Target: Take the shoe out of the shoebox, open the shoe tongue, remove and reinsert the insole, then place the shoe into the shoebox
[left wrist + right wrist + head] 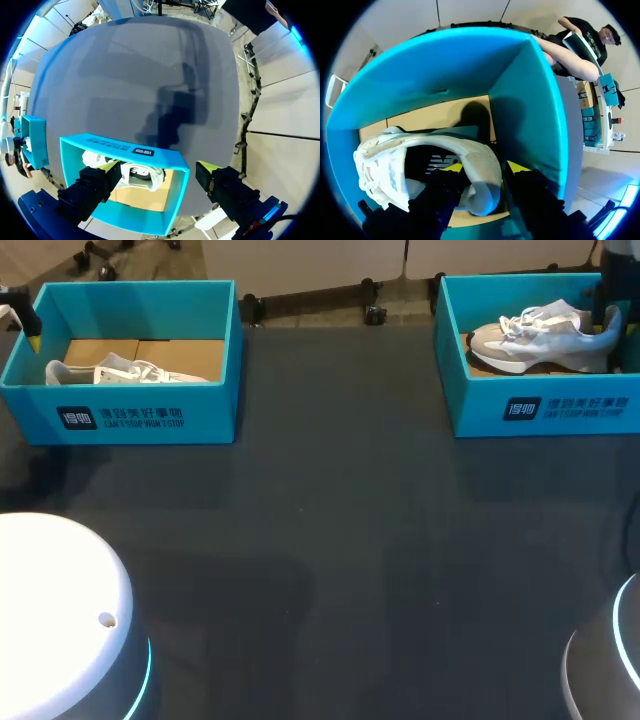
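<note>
1. The right gripper [485,169] is down inside the right shoebox [540,410] at the head view's upper right. Its fingers are astride the heel collar of the grey shoe [540,335], one inside the opening and one behind the heel. I judge that not yet a hold for lifting.
2. That shoe sits on its sole in the box, not yet taken out.
3. The left gripper [159,166] hangs with its fingers wide apart, astride a wall of the left shoebox [120,415] at upper left. It holds nothing, and one finger is over the white shoe [120,372].
4. The table [330,540] in front is probably where the tongue and insole work will happen.
</note>
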You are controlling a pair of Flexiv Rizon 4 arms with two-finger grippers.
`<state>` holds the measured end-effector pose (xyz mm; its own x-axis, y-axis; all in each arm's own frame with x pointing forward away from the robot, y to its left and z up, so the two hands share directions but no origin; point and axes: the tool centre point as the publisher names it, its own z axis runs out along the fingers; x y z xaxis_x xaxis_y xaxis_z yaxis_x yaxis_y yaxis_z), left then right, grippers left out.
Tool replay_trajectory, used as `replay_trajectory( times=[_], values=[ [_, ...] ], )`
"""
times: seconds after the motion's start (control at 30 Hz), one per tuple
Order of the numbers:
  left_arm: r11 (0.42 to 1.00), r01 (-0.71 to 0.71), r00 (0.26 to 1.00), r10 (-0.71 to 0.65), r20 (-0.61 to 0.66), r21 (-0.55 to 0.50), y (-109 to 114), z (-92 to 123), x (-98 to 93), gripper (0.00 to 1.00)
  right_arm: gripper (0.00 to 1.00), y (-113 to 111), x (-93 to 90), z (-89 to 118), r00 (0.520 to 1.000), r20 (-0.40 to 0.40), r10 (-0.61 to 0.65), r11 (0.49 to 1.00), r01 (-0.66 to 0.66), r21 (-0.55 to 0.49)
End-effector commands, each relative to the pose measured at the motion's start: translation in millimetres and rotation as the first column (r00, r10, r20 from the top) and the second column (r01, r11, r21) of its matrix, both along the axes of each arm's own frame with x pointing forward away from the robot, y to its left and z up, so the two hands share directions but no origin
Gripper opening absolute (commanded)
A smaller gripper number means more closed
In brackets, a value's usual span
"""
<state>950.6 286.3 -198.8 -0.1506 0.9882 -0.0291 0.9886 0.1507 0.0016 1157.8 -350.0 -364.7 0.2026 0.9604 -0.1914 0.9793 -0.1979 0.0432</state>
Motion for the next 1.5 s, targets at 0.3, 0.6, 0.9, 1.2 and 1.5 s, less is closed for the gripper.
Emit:
replay_trajectory(
  times=[0.3, 0.6, 0.9, 1.2, 1.5],
  values=[
    [1.0, 0.0, 1.0, 0.0, 0.004, 0.002, 0.0, 0.0, -1.6, 1.0, 0.43, -3.6, 10.0, -15.1, 1.0, -0.025, -0.01, 1.0, 0.01, -0.004],
    [1.0, 0.0, 1.0, 0.0, 0.004, 0.002, 0.0, 0.0, -1.6, 1.0, 0.0, -4.6, 8.8, -12.7, 0.999, -0.027, -0.027, 0.999, 0.027, -0.025],
    [1.0, 0.0, 1.0, 0.0, 0.004, 0.002, 0.0, 0.0, -1.6, 1.0, 0.0, -5.5, 0.4, 3.2, 0.999, -0.013, -0.039, 0.998, 0.038, -0.051],
    [1.0, 0.0, 1.0, 0.0, 0.004, 0.002, 0.0, 0.0, -1.6, 1.0, 0.0, -2.8, -13.7, 46.1, 1.0, -0.002, -0.013, 0.997, 0.013, -0.078],
    [1.0, 0.0, 1.0, 0.0, 0.004, 0.002, 0.0, 0.0, -1.6, 1.0, 0.0, 3.2, -26.7, 88.2, 1.0, -0.007, 0.019, 0.994, -0.02, -0.112]
  ],
)
